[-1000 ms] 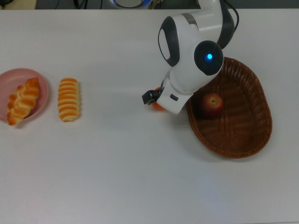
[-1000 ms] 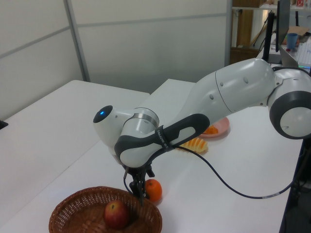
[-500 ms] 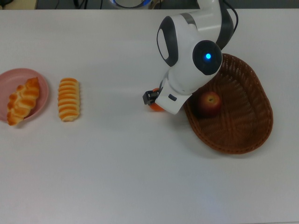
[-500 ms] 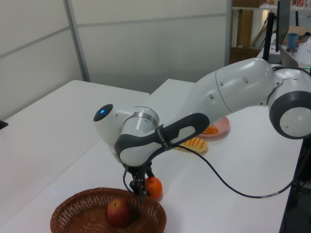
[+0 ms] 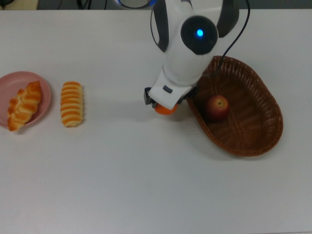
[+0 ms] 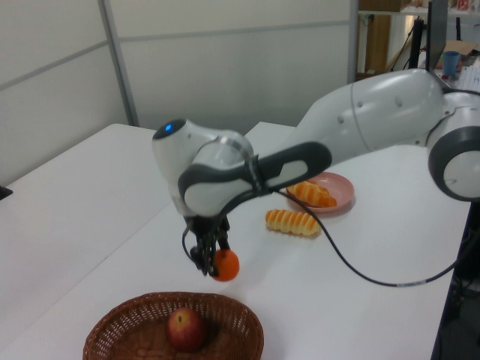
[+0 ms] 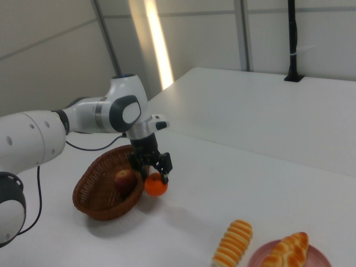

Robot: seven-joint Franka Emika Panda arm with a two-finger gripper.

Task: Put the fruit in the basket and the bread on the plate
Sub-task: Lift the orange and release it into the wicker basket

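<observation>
A: Orange mandarin (image 6: 225,265) is clamped between the gripper's (image 6: 208,262) fingers, lifted clear of the white table (image 5: 146,180). Shadow under it shows in the right view.

B: Position relative to the basket?

A: Just outside the wicker basket (image 5: 263,122), beside the rim on the top view's left. Not over the inside, as far as the top view shows; the arm covers part of that rim, so I can't be exact.

B: Other fruit?

A: Dark red apple (image 5: 217,107) is inside the basket, near the side closest to the gripper.

B: Bread?

A: Braided loaf (image 5: 23,105) lies on the pink plate (image 5: 14,83), at the top view's far left. Striped roll (image 5: 72,103) lies on the table just beside the plate, not touching it. Both well apart from the basket.
</observation>
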